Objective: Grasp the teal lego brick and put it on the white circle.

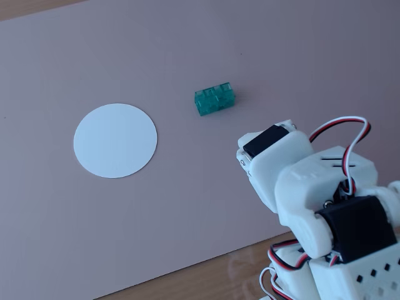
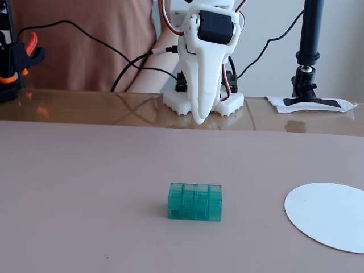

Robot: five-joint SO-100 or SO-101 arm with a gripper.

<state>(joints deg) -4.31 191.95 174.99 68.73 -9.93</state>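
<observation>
Pink mat [image 2: 85, 187] bare but for brick [image 2: 195, 202] and circle [image 2: 330, 216]; my tool [image 2: 199, 116] hangs back, seemingly pinched closed and empty, so I open it and reach next.

One teal lego brick [image 1: 214, 100], one white circle [image 1: 115, 140], one arm, seemingly one gripper [image 2: 198, 118]

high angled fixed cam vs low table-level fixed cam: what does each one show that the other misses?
Only the high angled fixed view: the whole white circle, uncut, and the arm's rear joints and wiring.

Only the low fixed view: the gripper pointing down, fingers together, a black camera stand, an orange-black clamp, and the arm's base.

Both: the teal lego brick on the pinkish mat, apart from the circle, ungrasped.
</observation>
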